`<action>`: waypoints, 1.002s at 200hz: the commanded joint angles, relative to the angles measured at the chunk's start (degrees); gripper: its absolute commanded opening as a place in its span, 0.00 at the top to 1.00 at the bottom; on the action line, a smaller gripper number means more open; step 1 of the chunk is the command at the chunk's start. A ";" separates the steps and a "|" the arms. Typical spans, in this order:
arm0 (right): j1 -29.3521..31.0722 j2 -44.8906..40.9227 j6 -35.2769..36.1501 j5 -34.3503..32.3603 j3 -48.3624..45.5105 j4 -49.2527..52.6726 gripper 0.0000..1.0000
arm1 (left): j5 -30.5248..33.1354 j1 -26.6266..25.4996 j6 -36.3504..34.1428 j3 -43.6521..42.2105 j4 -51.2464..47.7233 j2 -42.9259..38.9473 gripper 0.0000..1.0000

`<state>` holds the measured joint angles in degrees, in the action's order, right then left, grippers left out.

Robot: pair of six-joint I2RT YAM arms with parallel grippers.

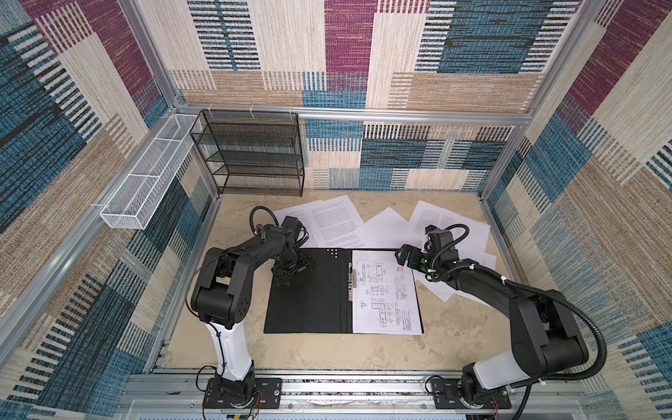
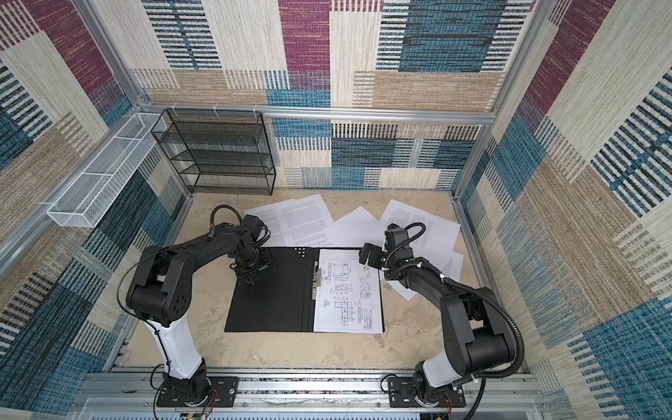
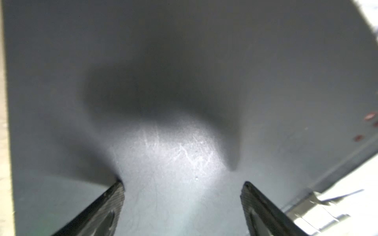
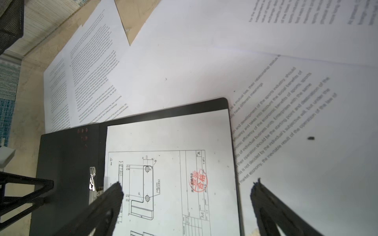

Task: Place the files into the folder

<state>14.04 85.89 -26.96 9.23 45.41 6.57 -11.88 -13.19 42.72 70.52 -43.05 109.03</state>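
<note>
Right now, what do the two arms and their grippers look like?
Both arms are black with a white lower link: left arm, right arm. A ribbed black hose loops along the right one. The left gripper and right gripper are black, tapering and ridged.

Robot lab cell: aluminium frame (image 1: pixel 368 114), carpet-clad walls (image 1: pixel 348 46), two mounted arms (image 1: pixel 228 288)

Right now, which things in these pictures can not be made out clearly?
Printed sheets: text too small in both top views.
Right-hand sheets: partly hidden by the right arm in both top views; their number is unsure.
Left gripper: left wrist view is blurred; contact with the folder cannot be told.
Drawing sheet: lower part cut off by the right wrist view's edge.
</note>
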 commanded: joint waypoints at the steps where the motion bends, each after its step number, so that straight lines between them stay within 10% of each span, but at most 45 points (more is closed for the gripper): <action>1: -1.77 -2.35 -0.27 -0.88 -1.87 -0.09 0.00 | 2.97 4.25 -0.48 -5.59 -2.16 1.83 0.06; 91: -13.59 -1.87 -2.09 5.18 -2.17 -3.15 0.00 | -5.77 18.32 -1.04 -5.36 -2.67 0.15 0.06; 132: -18.71 -1.58 -3.91 5.98 -1.70 -5.67 0.00 | 3.31 20.24 -2.14 3.00 -8.81 -4.36 0.06; 200: -20.78 14.19 -0.93 -11.47 15.99 -2.74 0.00 | 14.40 -2.91 -10.68 14.70 -7.99 -10.89 0.01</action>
<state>-5.63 94.61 -29.58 5.85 55.90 3.14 -3.55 -8.62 37.26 83.44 -50.98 98.76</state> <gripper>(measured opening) 0.995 0.958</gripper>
